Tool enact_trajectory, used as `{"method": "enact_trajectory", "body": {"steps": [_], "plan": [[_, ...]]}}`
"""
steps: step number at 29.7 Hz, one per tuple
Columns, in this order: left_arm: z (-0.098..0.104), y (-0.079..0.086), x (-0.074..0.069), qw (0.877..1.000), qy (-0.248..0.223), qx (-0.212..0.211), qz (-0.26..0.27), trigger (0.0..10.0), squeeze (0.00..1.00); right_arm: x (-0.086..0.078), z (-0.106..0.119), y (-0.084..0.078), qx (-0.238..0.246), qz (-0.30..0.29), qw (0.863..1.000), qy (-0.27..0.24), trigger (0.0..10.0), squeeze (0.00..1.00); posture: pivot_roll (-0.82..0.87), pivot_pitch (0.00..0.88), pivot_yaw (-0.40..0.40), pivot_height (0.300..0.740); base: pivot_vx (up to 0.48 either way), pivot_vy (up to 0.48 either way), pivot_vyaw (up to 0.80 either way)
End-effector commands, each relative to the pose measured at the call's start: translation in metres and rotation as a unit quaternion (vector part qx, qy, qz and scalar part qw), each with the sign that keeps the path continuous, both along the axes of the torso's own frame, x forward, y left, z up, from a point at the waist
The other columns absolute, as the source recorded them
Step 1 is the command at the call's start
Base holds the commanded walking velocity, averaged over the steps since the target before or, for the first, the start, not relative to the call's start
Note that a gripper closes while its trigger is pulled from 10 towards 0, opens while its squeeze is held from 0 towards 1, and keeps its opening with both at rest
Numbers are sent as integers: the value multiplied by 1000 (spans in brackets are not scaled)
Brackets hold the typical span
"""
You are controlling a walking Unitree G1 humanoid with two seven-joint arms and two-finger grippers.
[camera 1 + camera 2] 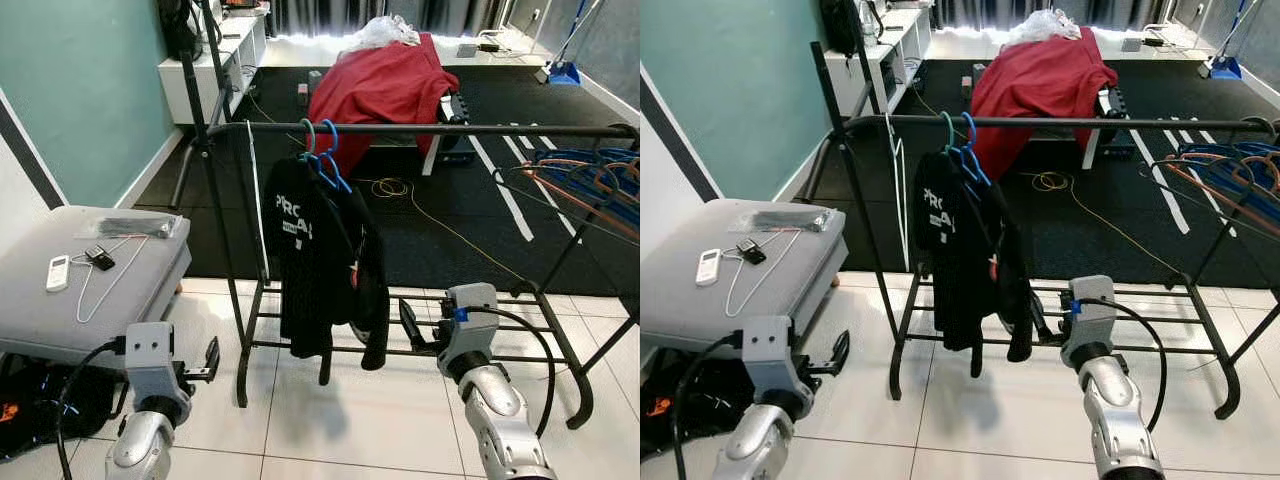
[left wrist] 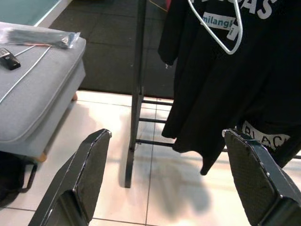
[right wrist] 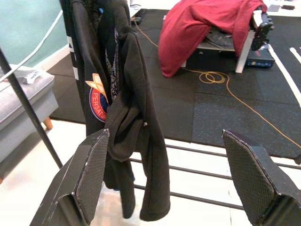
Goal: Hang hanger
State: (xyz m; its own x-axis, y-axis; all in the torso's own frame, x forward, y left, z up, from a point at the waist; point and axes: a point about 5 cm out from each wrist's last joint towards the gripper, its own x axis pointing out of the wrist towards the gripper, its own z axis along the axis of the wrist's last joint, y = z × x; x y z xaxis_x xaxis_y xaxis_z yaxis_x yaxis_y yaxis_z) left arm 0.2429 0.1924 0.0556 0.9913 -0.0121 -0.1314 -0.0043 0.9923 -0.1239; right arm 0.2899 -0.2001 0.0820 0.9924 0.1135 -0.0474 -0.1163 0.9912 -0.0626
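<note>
A black clothes rack stands in front of me, its top rail (image 1: 450, 130) running left to right. Blue and green hangers (image 1: 322, 152) on the rail carry black garments (image 1: 320, 260). A thin white hanger (image 2: 222, 34) hangs in front of the printed black shirt. To the right, a heap of blue and orange hangers (image 1: 590, 185) rests on the rack's end. My left gripper (image 1: 210, 358) is low, left of the rack, open and holding nothing. The right gripper (image 1: 410, 325) is open too, near the hanging black sleeve (image 3: 134, 141).
A grey padded bench (image 1: 60, 310) on the left holds a white remote (image 1: 58, 272) and a cable. Behind the rack lie black floor mats, a red cloth (image 1: 385, 85) over a bench and an orange cord (image 1: 390, 187). A dark bag (image 1: 30, 405) lies at lower left.
</note>
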Motion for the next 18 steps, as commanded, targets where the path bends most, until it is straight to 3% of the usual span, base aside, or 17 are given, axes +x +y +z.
{"method": "enact_trajectory", "body": {"steps": [1,18], "plan": [[1,0,0,1000,-7,-5,-6,10000,0,-2,-2,2,-2,3,1000,5,10000,0,-95,78,-1,740,285,0,0],[4,1,-1,1000,-12,-22,-17,10000,0,-3,1,2,3,1,1000,6,10000,0,-94,93,3,740,358,0,0]]}}
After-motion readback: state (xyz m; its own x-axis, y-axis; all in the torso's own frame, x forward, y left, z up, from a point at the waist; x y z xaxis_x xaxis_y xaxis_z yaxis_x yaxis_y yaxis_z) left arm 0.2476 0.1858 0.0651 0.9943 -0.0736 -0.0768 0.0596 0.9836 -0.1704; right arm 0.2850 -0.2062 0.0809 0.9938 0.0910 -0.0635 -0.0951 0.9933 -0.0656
